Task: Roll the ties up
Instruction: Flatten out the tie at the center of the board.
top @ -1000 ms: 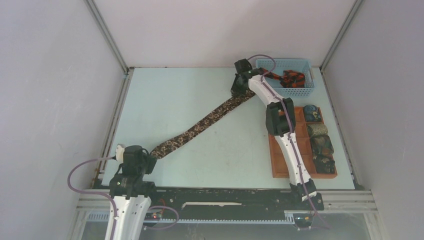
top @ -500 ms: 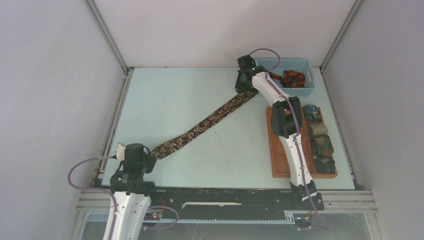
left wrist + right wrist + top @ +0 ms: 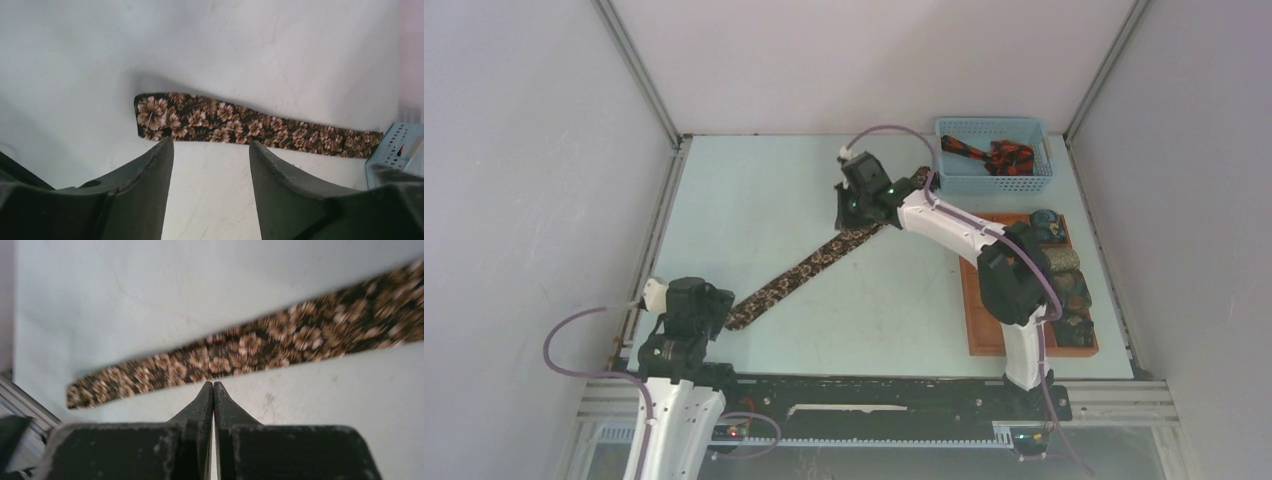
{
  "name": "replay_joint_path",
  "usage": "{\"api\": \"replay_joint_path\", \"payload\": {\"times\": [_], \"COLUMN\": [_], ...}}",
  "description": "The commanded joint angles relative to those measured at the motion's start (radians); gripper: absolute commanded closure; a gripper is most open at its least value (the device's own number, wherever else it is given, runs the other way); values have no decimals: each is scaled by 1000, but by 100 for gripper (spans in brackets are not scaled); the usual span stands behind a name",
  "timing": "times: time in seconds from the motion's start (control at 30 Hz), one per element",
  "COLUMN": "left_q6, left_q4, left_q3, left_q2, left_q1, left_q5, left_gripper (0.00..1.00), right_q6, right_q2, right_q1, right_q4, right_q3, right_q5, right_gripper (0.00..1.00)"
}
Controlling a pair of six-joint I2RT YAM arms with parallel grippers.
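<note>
Now: the counter (image 3: pixel 754 190) carries the brown floral tie (image 3: pixel 809 268), which lies flat in one diagonal strip from near the left arm's base toward the blue basket (image 3: pixel 994 185). We judge the tie light, limp and somewhat slippery. Lifted mid-length it would sag and fold, so we would take hold at the squared near end and start a tight roll there. Left pincer (image 3: pixel 211 145): jaws well apart, holding nothing, poised just short of that end, not touching it. Right pincer (image 3: pixel 213 385): fingers pressed together, empty, tips at the tie's edge farther along; we cannot tell whether they touch cloth.
</note>
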Motion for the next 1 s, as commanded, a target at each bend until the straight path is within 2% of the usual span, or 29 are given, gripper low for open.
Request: {"api": "replay_joint_path", "payload": {"times": [0.0, 0.13, 0.2, 0.4, 0.5, 0.6, 0.97], "left_q6": [95, 252, 303, 392, 422, 436, 469], "left_q4": [57, 195, 239, 344, 369, 390, 411], "left_q3": [95, 110, 127, 166, 175, 165, 104], "left_q2": [64, 226, 359, 702, 816, 862, 909], "left_q1": [29, 117, 144, 155, 154, 154, 149], "left_q5": [-121, -36, -4, 75, 105, 135, 254], "left_gripper": [40, 49, 53, 57, 60, 65, 66], "right_q6": [28, 75, 91, 132, 142, 147, 145], "right_q2": [-31, -27, -8, 62, 95, 138, 227], "right_q1": [79, 149, 175, 217, 230, 232, 209], "right_q4": [62, 136, 146, 184, 201, 226, 284], "right_q3": [-123, -212, -222, -236, -234, -228, -193], "right_q5": [-31, -87, -103, -150, -161, -172, -182], "right_gripper": [100, 100, 100, 100, 100, 100, 100]}}
